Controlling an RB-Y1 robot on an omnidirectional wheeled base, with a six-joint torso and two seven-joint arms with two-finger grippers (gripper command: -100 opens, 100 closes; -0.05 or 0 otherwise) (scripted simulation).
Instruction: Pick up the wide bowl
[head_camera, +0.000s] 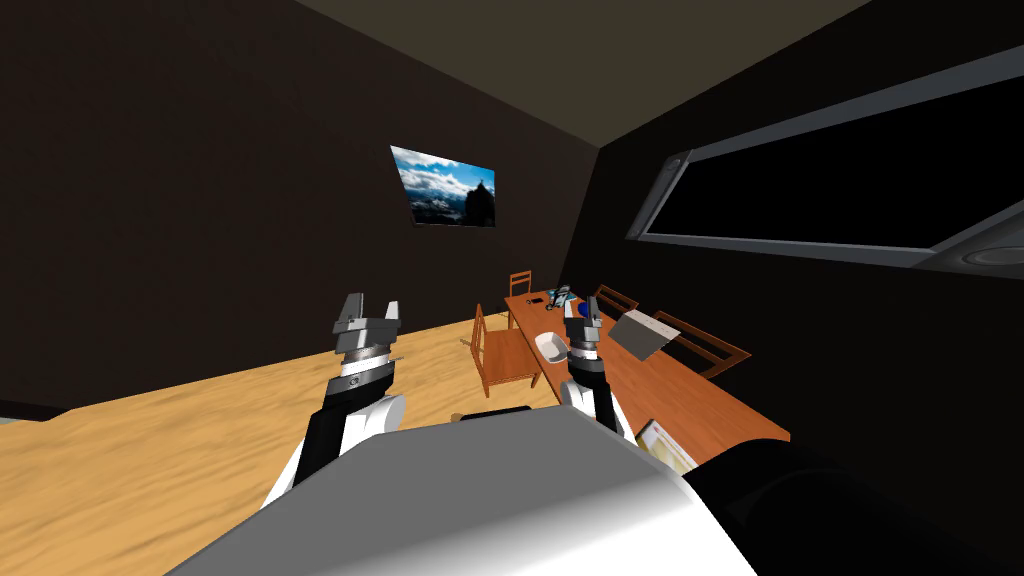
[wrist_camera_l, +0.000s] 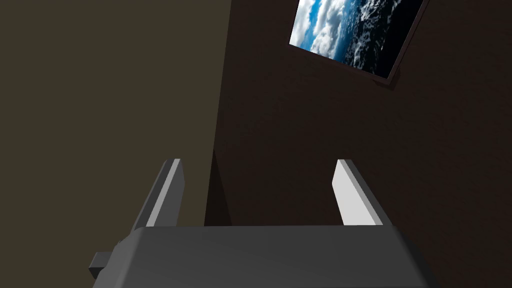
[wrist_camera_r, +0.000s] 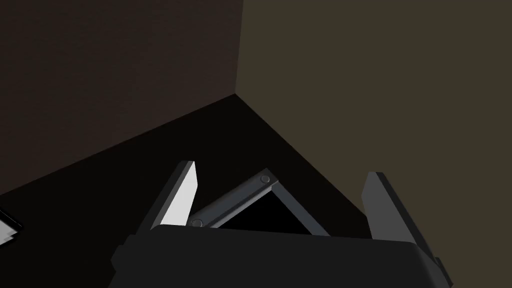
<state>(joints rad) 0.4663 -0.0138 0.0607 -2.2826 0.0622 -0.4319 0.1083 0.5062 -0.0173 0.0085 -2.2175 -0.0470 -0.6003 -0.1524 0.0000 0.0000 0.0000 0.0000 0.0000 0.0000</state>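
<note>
Both left gripper (wrist_camera_l: 258, 165) and right gripper (wrist_camera_r: 282, 170) gape empty; wide bowl (head_camera: 551, 346) small, indistinct.

The bench (head_camera: 700, 400) and the chairs (head_camera: 500, 352) on its left are orange-brown wood. The wide bowl (head_camera: 551, 346) is white. The floor (head_camera: 150, 450) is pale tan with wavy grain. The walls (head_camera: 200, 200) are dark brown. The far picture (head_camera: 445, 187) shows blue sky and white cloud. The window frame (head_camera: 780, 247) is grey around a black area. The left gripper (head_camera: 372, 303) and right gripper (head_camera: 580, 312) have light grey fingers (wrist_camera_l: 355, 195) on dark bodies.

A long wooden table (head_camera: 690, 395) stands ahead on my right, a chair (head_camera: 503, 352) beside it. A picture (head_camera: 447, 188) hangs on the dark wall (head_camera: 200, 200).
</note>
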